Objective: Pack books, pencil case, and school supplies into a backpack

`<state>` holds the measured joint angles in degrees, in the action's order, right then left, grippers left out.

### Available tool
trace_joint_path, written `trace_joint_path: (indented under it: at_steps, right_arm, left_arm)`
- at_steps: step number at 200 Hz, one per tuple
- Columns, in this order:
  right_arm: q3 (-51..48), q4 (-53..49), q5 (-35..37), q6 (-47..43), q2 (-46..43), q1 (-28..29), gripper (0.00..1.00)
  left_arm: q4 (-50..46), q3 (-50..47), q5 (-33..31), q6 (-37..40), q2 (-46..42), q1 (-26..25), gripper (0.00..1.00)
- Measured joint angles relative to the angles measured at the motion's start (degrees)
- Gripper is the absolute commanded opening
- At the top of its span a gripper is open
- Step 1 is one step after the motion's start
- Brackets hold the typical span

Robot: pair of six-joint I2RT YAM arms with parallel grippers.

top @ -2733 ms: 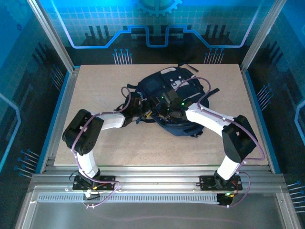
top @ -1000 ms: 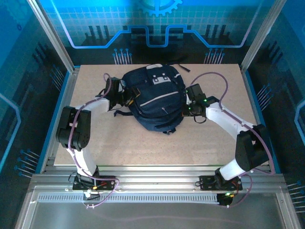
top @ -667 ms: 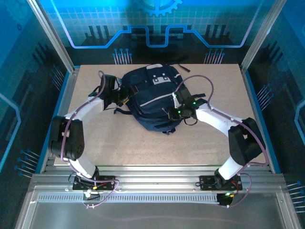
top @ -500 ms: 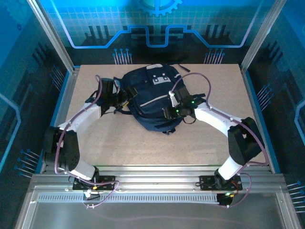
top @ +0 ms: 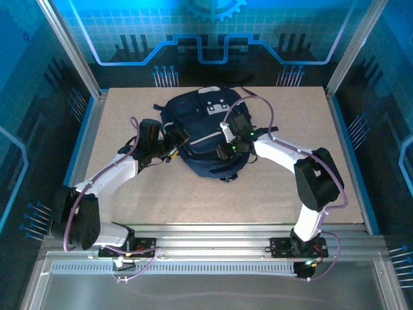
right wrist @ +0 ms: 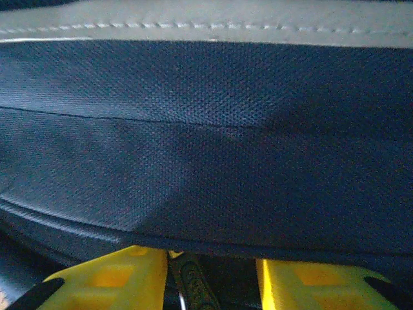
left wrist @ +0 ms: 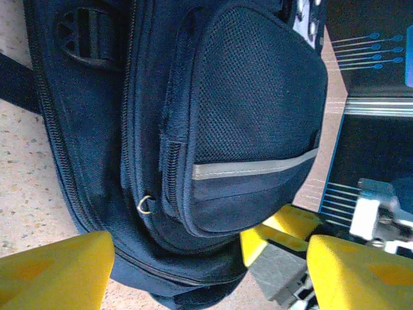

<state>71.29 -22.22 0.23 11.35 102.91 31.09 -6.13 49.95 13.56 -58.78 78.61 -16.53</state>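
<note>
The dark navy backpack (top: pixel 205 123) lies in the middle of the board's far half, white patch facing up. From its left side, my left gripper (top: pixel 173 147) reaches in with its yellow jaws wide open, and the pack's lower end (left wrist: pixel 245 116) sits just ahead of them (left wrist: pixel 210 258). My right gripper (top: pixel 227 147) presses against the pack's front. Its jaws (right wrist: pixel 210 274) stand apart under navy fabric (right wrist: pixel 206 129), and a dark zipper pull (right wrist: pixel 193 281) rests beside one finger. The books, pencil case and school supplies are hidden.
The pale speckled board (top: pixel 168 194) is bare in front of the pack. Metal rails (top: pixel 206 242) run along the near edge and blue walls close the sides. A dark strap (top: pixel 162 106) trails off the pack's far left. A small metal ring (left wrist: pixel 147 204) hangs at a zipper.
My left gripper slid from the pack's far-left side toward me along its left edge and opened wider. The right gripper moved from the pack's right side onto its front and its jaws parted.
</note>
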Motion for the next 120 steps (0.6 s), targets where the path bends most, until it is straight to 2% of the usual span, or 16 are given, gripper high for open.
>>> trace_joint_path:
  at_steps: [18, 26, 35, 69, 120]
  right_arm:
    - [0.7, 0.0, 1.3, -0.2, 1.7, 0.3, 0.26]
    - [0.9, 0.2, 1.7, -0.5, 2.1, 0.4, 0.16]
    - [0.9, 0.2, 1.9, -0.4, 2.2, 0.5, 0.0]
    - [0.9, 0.6, 0.5, -0.1, 2.1, 0.8, 0.0]
    - [0.2, 3.6, -7.0, 6.5, -1.6, 2.3, 0.0]
  left_arm:
    - [1.1, -0.3, -0.9, -1.7, -0.2, -1.3, 0.79]
    - [1.5, -0.5, -1.3, -2.6, -0.3, -2.0, 0.79]
    - [2.2, -0.7, -1.9, -3.7, -0.3, -3.0, 0.79]
    - [5.0, -2.5, -3.7, -8.5, -0.2, -6.0, 0.8]
    - [8.4, -2.9, -6.7, -15.8, 3.0, -8.6, 0.8]
